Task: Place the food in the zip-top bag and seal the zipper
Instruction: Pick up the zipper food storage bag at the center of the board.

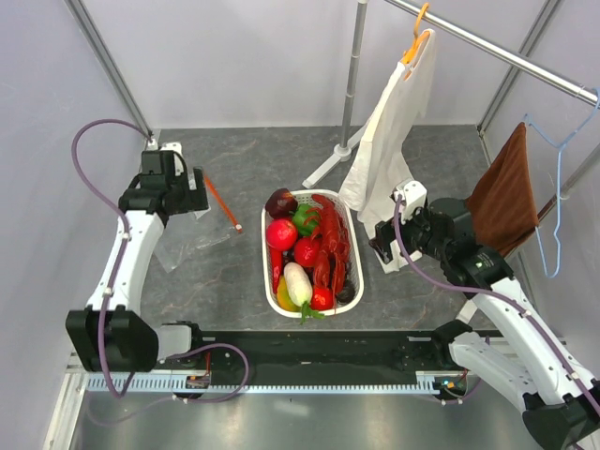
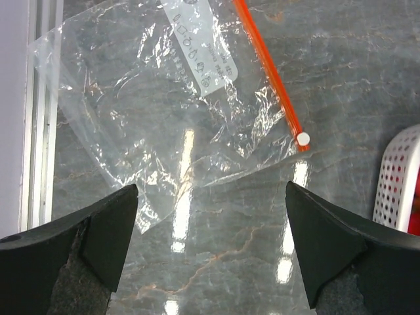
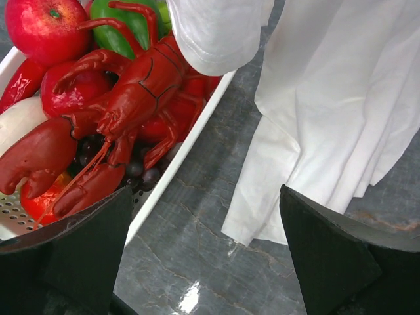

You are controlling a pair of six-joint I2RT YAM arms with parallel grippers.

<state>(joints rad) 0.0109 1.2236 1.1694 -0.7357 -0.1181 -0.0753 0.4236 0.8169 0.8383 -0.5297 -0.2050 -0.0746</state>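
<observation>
The clear zip-top bag lies flat on the grey table at the left, its orange-red zipper running along the right edge; in the top view the bag and its zipper sit just ahead of my left gripper. My left gripper hovers open over bare table at the bag's near corner. The food fills a white basket: red lobster, red apple, green pepper, grapes, white radish, purple bulb. My right gripper is open beside the basket's right rim, holding nothing.
A white garment hangs from an orange hanger down to the table, right next to the basket and my right gripper. A brown cloth hangs on a blue hanger at the right. A metal stand pole rises behind the basket.
</observation>
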